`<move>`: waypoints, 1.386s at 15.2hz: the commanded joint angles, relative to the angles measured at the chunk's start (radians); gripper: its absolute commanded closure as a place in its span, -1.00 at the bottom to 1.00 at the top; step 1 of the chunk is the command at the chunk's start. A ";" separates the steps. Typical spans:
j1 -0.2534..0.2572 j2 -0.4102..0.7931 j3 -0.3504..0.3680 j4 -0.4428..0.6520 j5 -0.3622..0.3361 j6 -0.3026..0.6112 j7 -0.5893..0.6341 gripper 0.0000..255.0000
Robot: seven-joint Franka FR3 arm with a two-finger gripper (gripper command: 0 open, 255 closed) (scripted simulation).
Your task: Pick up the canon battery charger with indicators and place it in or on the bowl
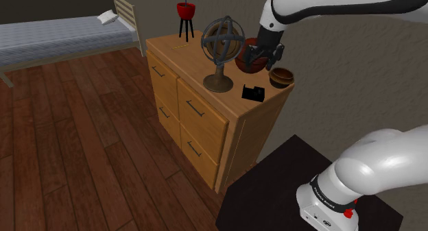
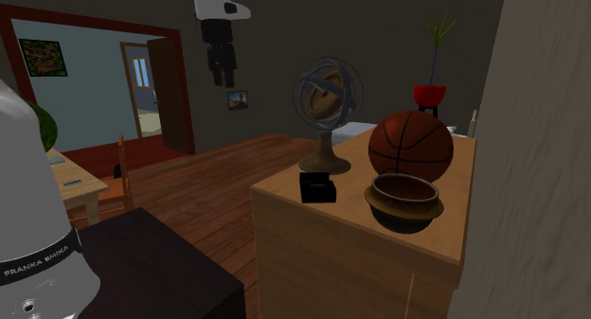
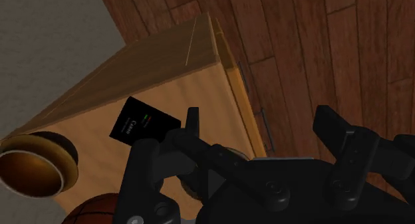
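Wrist view: I see gripper spread, empty | charger, label up, near bowl | second exterior view: basketball behind bowl.

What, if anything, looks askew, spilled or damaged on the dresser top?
Nothing stands out. The black charger lies near the dresser edge, the bowl sits upright beside the basketball, and the ringed globe ornament stands straight. The open hand hangs above them, holding nothing.

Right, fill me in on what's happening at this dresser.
A white robot arm holds its tool open and empty in the air by the dresser. The black charger lies untouched on the dresser top, near a globe ornament, a basketball and a brown bowl. Nothing has been picked up yet.
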 commanded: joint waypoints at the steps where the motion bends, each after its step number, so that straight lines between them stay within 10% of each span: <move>1: -0.022 0.068 0.008 0.009 -0.001 0.051 0.068 -1.00; 21: -0.157 0.700 -0.068 0.232 -0.004 0.377 0.639 -1.00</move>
